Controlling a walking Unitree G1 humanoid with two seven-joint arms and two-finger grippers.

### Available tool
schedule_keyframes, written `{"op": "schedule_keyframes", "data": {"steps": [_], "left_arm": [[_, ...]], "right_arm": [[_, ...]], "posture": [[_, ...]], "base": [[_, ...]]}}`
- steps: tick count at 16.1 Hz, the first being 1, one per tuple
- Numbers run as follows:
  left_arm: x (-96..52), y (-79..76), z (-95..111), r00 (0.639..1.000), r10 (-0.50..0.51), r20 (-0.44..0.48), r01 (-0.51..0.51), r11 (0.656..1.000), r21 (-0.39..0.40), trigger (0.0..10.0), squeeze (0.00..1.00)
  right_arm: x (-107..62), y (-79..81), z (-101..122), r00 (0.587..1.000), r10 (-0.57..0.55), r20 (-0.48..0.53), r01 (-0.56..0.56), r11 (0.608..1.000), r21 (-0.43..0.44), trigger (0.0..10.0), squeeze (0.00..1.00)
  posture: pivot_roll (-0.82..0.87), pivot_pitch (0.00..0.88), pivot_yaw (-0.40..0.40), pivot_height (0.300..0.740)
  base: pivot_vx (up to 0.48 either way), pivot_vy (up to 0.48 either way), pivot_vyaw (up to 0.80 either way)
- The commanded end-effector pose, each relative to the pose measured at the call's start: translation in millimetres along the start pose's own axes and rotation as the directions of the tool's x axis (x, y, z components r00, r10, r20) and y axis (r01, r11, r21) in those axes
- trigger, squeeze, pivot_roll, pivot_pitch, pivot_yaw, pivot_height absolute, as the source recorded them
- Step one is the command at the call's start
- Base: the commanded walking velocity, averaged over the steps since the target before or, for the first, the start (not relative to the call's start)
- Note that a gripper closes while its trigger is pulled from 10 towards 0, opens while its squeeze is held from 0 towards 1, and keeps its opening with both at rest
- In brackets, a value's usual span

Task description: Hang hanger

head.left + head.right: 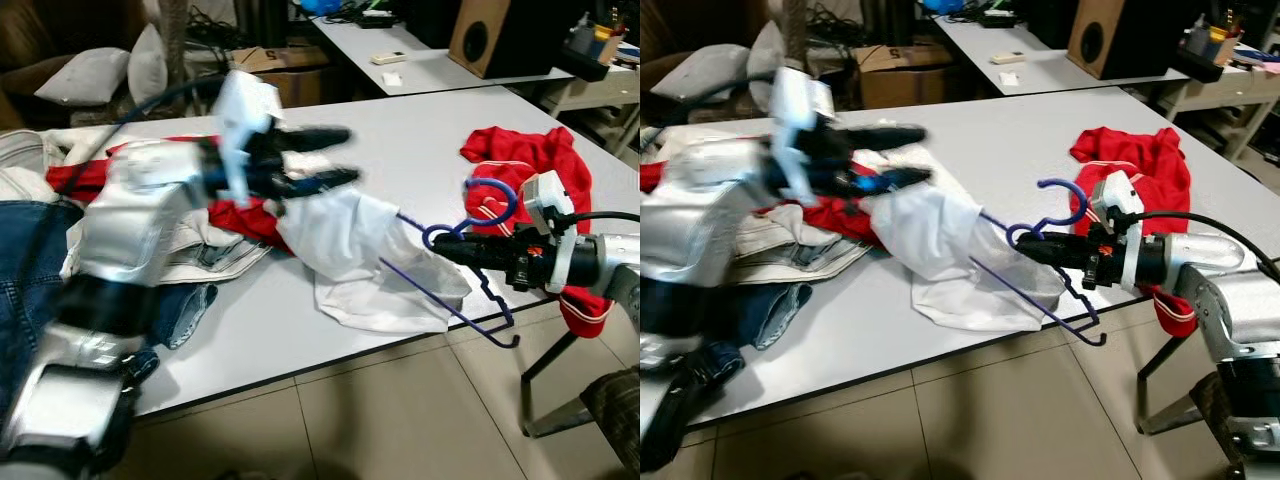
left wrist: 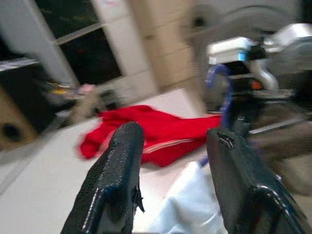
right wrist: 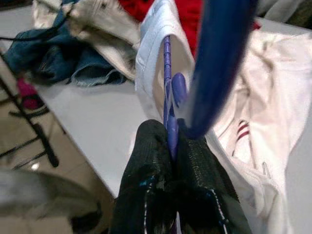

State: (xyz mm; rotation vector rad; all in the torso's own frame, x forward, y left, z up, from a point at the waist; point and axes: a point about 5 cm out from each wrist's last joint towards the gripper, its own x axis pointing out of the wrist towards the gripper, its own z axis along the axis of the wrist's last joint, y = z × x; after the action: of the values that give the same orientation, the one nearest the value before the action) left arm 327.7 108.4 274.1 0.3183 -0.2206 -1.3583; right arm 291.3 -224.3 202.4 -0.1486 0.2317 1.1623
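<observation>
Item: blue hanger point(image 1: 470, 240). Held in my right gripper point(image 1: 1032, 247), fingers clamped tight on the wire just below the hook. It sits at the table's near edge, lower bar jutting past the edge over the tiled floor point(image 1: 400, 410). One shoulder runs inside the white shirt point(image 1: 360, 250).

Item: white shirt. Lies on the white table point(image 1: 420, 130), hem near the front edge, upper part reaching toward my left gripper point(image 1: 335, 158).

Item: left gripper. Raised above the clothes pile, fingers spread apart, nothing between them.

Item: red garment point(image 1: 520, 165). Lies at the table's right corner, draping over the edge behind my right arm.

Item: jeans point(image 1: 30, 260). Heaped at the table's left side.

Open room: bare tabletop between shirt and red garment; floor below the front edge.
</observation>
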Motion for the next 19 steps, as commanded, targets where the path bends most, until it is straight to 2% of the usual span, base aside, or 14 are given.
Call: {"op": "schedule_keyframes", "data": {"steps": [1, 2, 3, 4, 5, 8, 9, 11, 12, 13, 16, 19], "left_arm": [[3.5, 2.7, 0, 0.998, -0.055, -0.032, 0.055, 0.998, 0.001, 10.0, 1.00], [11.7, 2.8, -1, 0.982, -0.173, -0.072, 0.172, 0.985, -0.022, 10.0, 1.00], [16.0, 3.7, -4, 0.973, -0.206, -0.105, 0.205, 0.979, -0.020, 10.0, 1.00], [23.2, 4.0, -13, 0.939, -0.297, -0.172, 0.293, 0.955, -0.044, 10.0, 0.24], [29.0, 3.1, -20, 0.912, -0.345, -0.223, 0.342, 0.938, -0.052, 10.0, 0.00], [39.2, 5.3, -29, 0.885, -0.349, -0.308, 0.363, 0.932, -0.012, 10.0, 0.00], [44.2, 5.7, -34, 0.866, -0.368, -0.338, 0.385, 0.923, -0.021, 10.0, 0.00], [45.7, 6.4, -38, 0.852, -0.383, -0.356, 0.396, 0.917, -0.039, 9.7, 0.00], [45.9, 6.8, -41, 0.850, -0.381, -0.363, 0.395, 0.918, -0.038, 2.2, 0.00], [44.7, 6.6, -43, 0.843, -0.389, -0.371, 0.402, 0.915, -0.045, 0.0, 0.00], [41.9, 5.2, -50, 0.816, -0.430, -0.385, 0.437, 0.896, -0.074, 0.0, 0.00], [42.2, 5.5, -52, 0.810, -0.439, -0.388, 0.444, 0.892, -0.083, 0.0, 0.00]], "right_arm": [[-2.0, -0.5, 6, 1.000, 0.017, -0.024, -0.018, 0.999, -0.045, 10.0, 0.00], [-2.3, -1.2, 9, 0.998, 0.030, -0.049, -0.033, 0.997, -0.069, 10.0, 0.00], [-2.8, -1.4, 10, 0.997, 0.042, -0.066, -0.047, 0.995, -0.082, 10.0, 0.00], [-3.4, -2.6, 11, 0.993, 0.066, -0.100, -0.077, 0.992, -0.105, 10.0, 0.00], [-2.8, -1.4, 11, 0.988, 0.083, -0.133, -0.099, 0.987, -0.123, 10.0, 0.00], [-0.7, 0.7, 12, 0.981, 0.102, -0.167, -0.127, 0.981, -0.149, 10.0, 0.00], [1.0, 0.6, 13, 0.978, 0.110, -0.175, -0.138, 0.977, -0.160, 10.0, 0.00], [1.7, 0.0, 14, 0.976, 0.117, -0.184, -0.149, 0.974, -0.171, 10.0, 0.00], [1.5, -0.2, 14, 0.975, 0.120, -0.188, -0.154, 0.972, -0.176, 10.0, 0.00], [1.3, -0.2, 15, 0.974, 0.123, -0.190, -0.158, 0.971, -0.179, 10.0, 0.00], [0.1, -1.2, 16, 0.972, 0.127, -0.196, -0.164, 0.969, -0.185, 10.0, 0.00], [0.1, -2.5, 17, 0.971, 0.131, -0.199, -0.169, 0.968, -0.188, 10.0, 0.00]], "posture": [[-0.03, 0.000, 0.005, 0.740], [-0.03, 0.000, 0.011, 0.740], [-0.04, 0.000, 0.021, 0.740], [-0.04, 0.000, 0.027, 0.740], [-0.04, 0.000, 0.030, 0.740], [-0.05, 0.000, 0.039, 0.740], [-0.05, 0.000, 0.042, 0.740], [-0.05, 0.000, 0.045, 0.740], [-0.05, 0.000, 0.046, 0.740], [-0.05, 0.000, 0.046, 0.740], [-0.06, 0.000, 0.045, 0.740], [-0.06, 0.000, 0.043, 0.740]], "base": [[0.000, 0.000, 0.00], [0.000, 0.000, 0.00], [0.000, 0.000, 0.00], [0.000, 0.000, 0.00], [0.000, 0.000, 0.00], [0.000, 0.000, 0.00], [0.000, 0.000, 0.00], [0.000, 0.000, 0.00], [0.000, 0.000, 0.00], [0.000, 0.000, 0.00], [0.000, 0.000, 0.00], [0.000, 0.000, 0.00]]}}
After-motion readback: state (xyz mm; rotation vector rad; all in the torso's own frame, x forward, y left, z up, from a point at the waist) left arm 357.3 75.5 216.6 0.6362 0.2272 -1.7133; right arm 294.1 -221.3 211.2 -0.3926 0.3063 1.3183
